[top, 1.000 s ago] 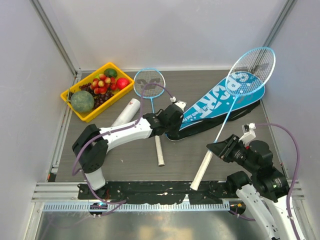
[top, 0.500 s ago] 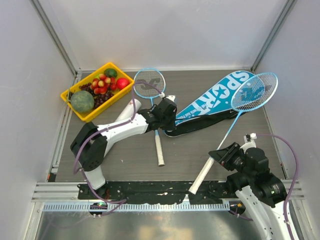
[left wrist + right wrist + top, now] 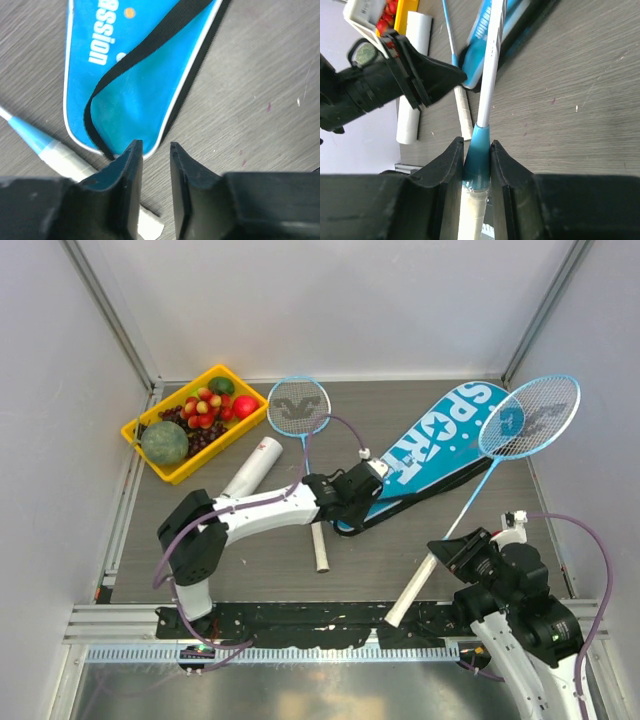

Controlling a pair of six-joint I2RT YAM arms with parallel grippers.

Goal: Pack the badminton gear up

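The badminton racket bag, blue with "SPORT" across it, runs on the grey table from the middle out toward 2 o'clock. The loose racket lies flat with its head at 12 o'clock and its white handle pointing back toward 6. The white tube rests just beside its shaft at about 10 o'clock, near the yellow fruit tray. From overhead the left arm reaches across to the bag's narrow end and hides its own fingers. Only the left wrist camera shows the left gripper released, with a slim gap and bare table between the jaws. They hold nothing, with the bag's tip and its black strap just beyond them and the loose racket's handle off to one side. The right wrist camera shows the right gripper clenched on the other racket, right at the blue collar where the shaft meets the white grip. It cuts off the head. Only the overhead view shows that head, overlapping the bag's wide end at 2 o'clock while the handle reaches back toward 5.
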